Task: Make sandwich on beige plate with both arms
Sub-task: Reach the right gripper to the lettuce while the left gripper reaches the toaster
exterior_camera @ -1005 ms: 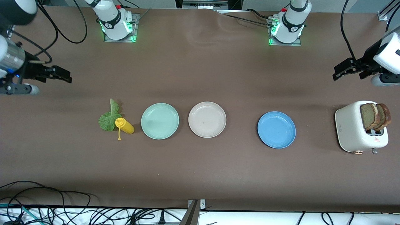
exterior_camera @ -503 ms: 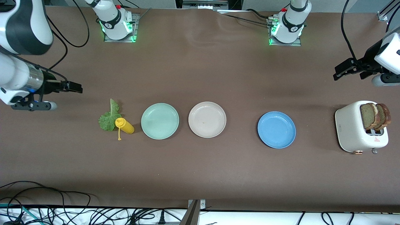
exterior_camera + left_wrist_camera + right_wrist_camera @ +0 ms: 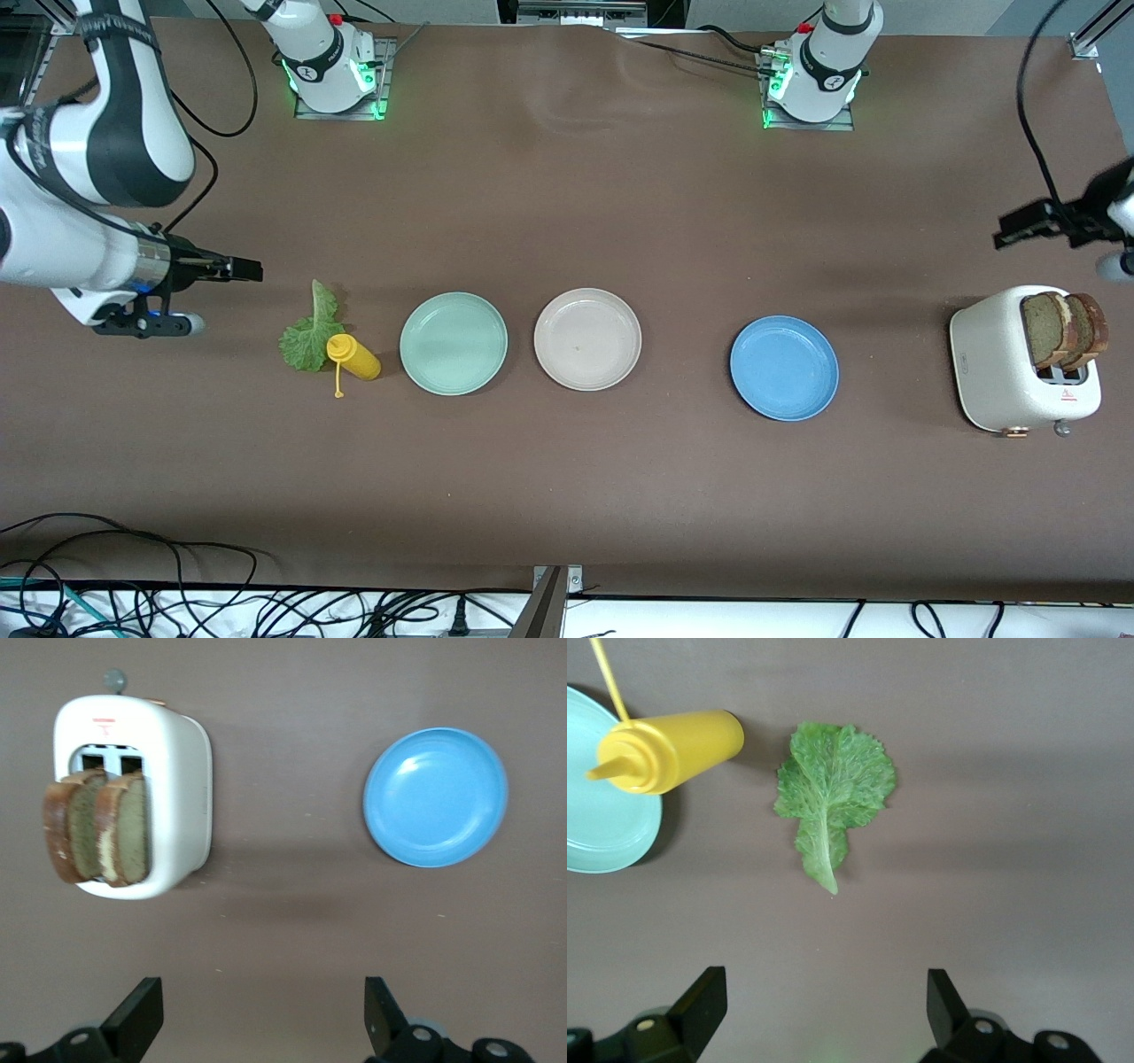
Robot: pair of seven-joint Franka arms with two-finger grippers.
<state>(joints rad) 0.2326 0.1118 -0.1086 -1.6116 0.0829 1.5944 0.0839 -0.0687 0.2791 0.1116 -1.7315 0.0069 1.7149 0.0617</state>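
Note:
Two brown bread slices (image 3: pixel 1063 330) (image 3: pixel 97 826) stand upright in the slots of a white toaster (image 3: pixel 1005 377) (image 3: pixel 182 771) at the left arm's end of the table. A crinkly green lettuce leaf (image 3: pixel 308 335) (image 3: pixel 833 793) lies flat toward the right arm's end. The beige plate (image 3: pixel 587 338) sits bare in the middle of the table. My left gripper (image 3: pixel 1003 239) (image 3: pixel 263 1019) hangs open and holds nothing over bare table by the toaster. My right gripper (image 3: pixel 253 268) (image 3: pixel 824 1010) is open with nothing in it, over bare table beside the lettuce.
A yellow squeeze bottle (image 3: pixel 354 356) (image 3: pixel 669 751) stands upright near the lettuce. A mint-green plate (image 3: pixel 454 343) (image 3: pixel 602 828) sits between the bottle and the beige plate. A blue plate (image 3: pixel 784 368) (image 3: pixel 436 797) lies between the beige plate and the toaster.
The right arm has swung in, bringing its gripper close to the lettuce. The left gripper has shifted toward the left arm's end of the table, by the toaster. Both stayed open.

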